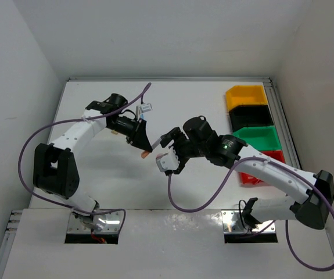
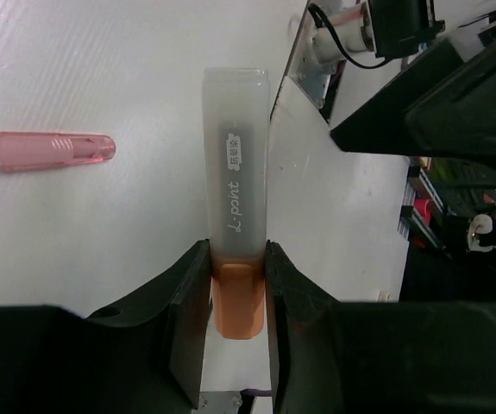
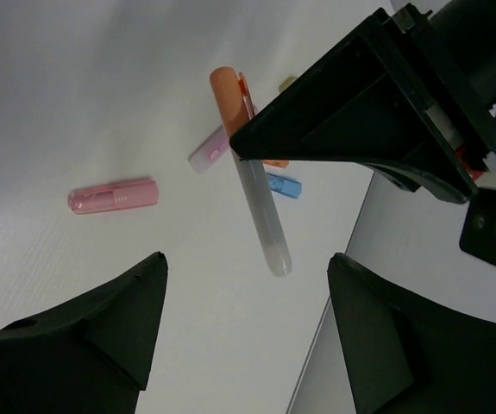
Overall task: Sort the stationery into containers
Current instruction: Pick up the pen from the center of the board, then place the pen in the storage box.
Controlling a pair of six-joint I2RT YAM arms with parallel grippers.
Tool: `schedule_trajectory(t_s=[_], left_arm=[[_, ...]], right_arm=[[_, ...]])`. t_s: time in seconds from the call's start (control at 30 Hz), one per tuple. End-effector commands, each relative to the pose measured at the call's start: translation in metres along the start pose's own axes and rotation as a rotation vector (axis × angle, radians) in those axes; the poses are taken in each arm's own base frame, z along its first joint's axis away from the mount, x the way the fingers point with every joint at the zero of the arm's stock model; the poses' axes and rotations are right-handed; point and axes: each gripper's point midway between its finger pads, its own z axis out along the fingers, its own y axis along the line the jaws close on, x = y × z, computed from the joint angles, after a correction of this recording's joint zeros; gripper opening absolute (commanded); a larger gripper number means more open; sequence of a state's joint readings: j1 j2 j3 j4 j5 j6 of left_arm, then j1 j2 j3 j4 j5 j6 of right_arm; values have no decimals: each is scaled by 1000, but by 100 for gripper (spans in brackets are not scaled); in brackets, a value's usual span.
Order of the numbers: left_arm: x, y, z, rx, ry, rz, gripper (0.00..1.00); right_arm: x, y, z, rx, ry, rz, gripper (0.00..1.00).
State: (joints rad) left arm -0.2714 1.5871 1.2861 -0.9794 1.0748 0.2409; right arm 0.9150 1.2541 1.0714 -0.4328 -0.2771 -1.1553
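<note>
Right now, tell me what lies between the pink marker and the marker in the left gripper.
Only bare table separates pink marker from held marker; left wrist view.

L arm [image 1: 76, 135] & R arm [image 1: 280, 176]: white link shells, chunky black joint housings, black blocks near the bases. Purple cable [image 1: 30, 142] runs along each arm, base to wrist. Left gripper [image 2: 237, 259] & right gripper [image 3: 246, 267] all black; fingers [image 3: 101, 319] matte plastic, wedge-shaped w/ flat inner faces. Small green light [image 1: 234, 146] on R forearm. Bases sit on shiny metal plates [image 1: 113, 224]
</note>
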Motion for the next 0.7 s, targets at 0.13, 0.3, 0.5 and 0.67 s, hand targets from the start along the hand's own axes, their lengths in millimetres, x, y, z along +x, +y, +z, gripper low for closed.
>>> schedule_trajectory(t_s=[0.13, 0.3, 0.5, 0.67], left_arm=[[-8, -36, -1, 6, -23, 93, 0], [-7, -47, 0, 35, -21, 119, 0], [-3, -53, 3, 51, -23, 176, 13], [-17, -62, -8, 48, -96, 233, 78]], right_arm=[[-6, -18, 21, 8, -15, -69, 68], [-3, -13, 34, -12, -25, -64, 62], [-8, -10, 41, -26, -40, -38, 27], [0, -11, 26, 2, -8, 33, 0]])
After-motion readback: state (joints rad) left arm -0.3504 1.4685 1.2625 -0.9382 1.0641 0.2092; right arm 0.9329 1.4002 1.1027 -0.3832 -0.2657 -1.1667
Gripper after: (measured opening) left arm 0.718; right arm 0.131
